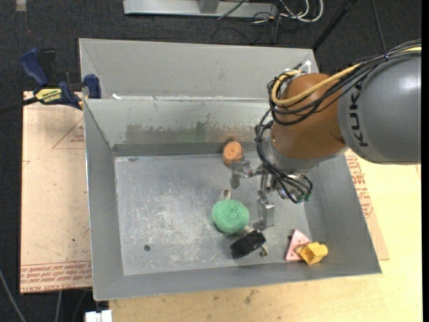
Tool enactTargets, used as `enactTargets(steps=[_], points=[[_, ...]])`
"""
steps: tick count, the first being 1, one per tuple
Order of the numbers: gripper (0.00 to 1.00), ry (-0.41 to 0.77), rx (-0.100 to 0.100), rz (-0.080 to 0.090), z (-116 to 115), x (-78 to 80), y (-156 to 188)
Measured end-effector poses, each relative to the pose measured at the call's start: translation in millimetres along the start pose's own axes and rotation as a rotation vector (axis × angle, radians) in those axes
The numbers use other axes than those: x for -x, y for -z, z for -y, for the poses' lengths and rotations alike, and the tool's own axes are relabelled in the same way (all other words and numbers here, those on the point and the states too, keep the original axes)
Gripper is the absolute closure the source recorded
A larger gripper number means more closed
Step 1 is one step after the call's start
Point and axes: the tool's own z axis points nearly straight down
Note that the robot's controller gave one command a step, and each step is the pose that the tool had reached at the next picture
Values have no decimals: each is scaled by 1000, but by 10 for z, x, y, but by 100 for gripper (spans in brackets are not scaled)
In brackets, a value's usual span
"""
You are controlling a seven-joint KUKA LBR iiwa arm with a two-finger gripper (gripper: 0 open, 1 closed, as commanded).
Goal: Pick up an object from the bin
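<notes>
I see the end effector (251,193) spread open and holding nothing, hovering beside the green ball (230,216) near the middle of the bin (154,206).

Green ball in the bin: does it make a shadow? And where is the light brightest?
Camera view: the green ball casts only a faint, soft shadow on the bin floor. Also in the camera view, the bin's back wall is the brightest part, and a dark band runs along the foot of its inner wall.
</notes>
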Motion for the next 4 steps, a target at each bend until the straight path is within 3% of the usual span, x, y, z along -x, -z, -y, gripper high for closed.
enactTargets(steps=[1, 2, 3, 4], points=[[0, -167, -1, 5, -40, 92, 137], [0, -254, -1, 5, -86, 170, -323], [100, -476, 4, 4, 6, 117, -631], [100, -475, 4, 4, 5, 117, -629]])
